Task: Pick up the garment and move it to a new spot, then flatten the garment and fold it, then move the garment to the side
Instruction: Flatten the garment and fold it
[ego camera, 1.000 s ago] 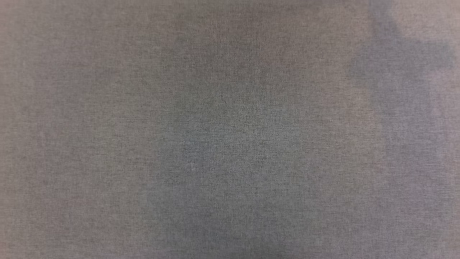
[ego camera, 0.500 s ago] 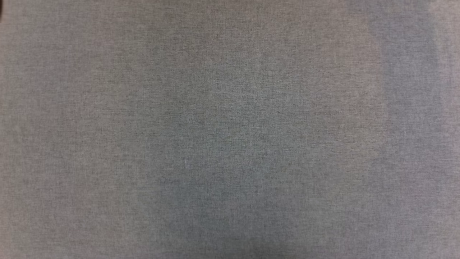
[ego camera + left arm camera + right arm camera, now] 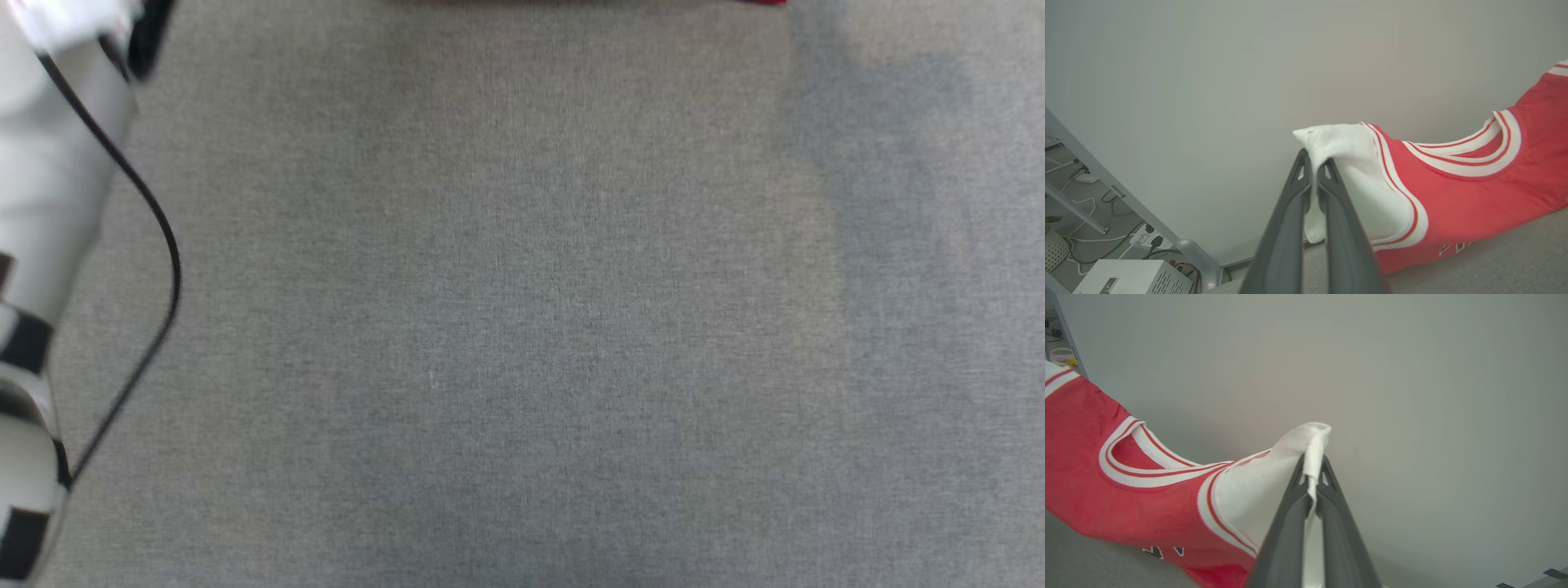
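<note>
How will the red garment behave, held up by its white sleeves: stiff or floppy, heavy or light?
Probably floppy: the garment sags in a curve between the left gripper and right gripper, down toward the grey surface. Likely light: thin pinches of sleeve carry it. Such small pinches might slip under a hard pull.

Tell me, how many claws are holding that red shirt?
2. The left claw pinches one white sleeve of the red shirt; the right claw pinches the other sleeve.

Clamped tight: left jaws, right jaws, each pinching garment [image 3: 1453, 196].
</note>
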`<state>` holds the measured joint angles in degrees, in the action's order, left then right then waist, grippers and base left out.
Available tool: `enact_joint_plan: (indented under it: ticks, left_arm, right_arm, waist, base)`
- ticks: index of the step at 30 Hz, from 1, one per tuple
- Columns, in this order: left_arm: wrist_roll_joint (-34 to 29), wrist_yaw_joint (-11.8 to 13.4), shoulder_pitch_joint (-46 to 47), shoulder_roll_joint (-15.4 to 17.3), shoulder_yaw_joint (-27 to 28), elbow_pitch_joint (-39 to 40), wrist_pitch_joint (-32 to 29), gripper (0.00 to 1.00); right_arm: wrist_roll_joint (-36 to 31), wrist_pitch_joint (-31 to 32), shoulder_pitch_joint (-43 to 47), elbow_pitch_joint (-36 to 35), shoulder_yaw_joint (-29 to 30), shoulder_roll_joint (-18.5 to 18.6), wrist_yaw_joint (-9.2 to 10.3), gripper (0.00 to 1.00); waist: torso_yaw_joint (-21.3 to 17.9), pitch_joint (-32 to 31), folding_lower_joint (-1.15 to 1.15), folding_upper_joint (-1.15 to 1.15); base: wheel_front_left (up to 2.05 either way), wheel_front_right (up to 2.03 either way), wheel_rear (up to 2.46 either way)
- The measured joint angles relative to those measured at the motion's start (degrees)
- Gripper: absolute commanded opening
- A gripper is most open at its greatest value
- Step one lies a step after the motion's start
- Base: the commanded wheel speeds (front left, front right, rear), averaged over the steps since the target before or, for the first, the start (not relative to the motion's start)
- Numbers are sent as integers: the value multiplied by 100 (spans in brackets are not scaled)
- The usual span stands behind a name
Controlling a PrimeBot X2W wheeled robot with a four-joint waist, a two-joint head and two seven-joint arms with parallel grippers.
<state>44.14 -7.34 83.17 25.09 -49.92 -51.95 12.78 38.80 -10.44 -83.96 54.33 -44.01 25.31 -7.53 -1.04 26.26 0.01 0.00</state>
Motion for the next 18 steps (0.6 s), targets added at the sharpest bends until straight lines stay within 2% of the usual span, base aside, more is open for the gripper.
enact_joint_plan:
  ticks: [4, 7, 18]
  left_arm:
    - [148, 14, -1162, 57, 1, 276, 138, 0]
    - [224, 127, -1950, 108, 47, 563, 181, 0]
    - [495, 811, -4892, 455, 369, 2001, 188, 0]
  right_arm:
    - [448, -179, 1132, -407, -361, 202, 0, 0]
    - [651, -246, 1798, -644, -536, 405, 0, 0]
    - [1016, -386, 4173, -1207, -606, 867, 0, 0]
  waist:
    - [24, -431, 0, 0]
    - [36, -702, -1, 0]
    - [53, -1589, -1, 0]
  base:
    - [0, 0, 0]
    - [0, 0, 0]
    - [0, 0, 0]
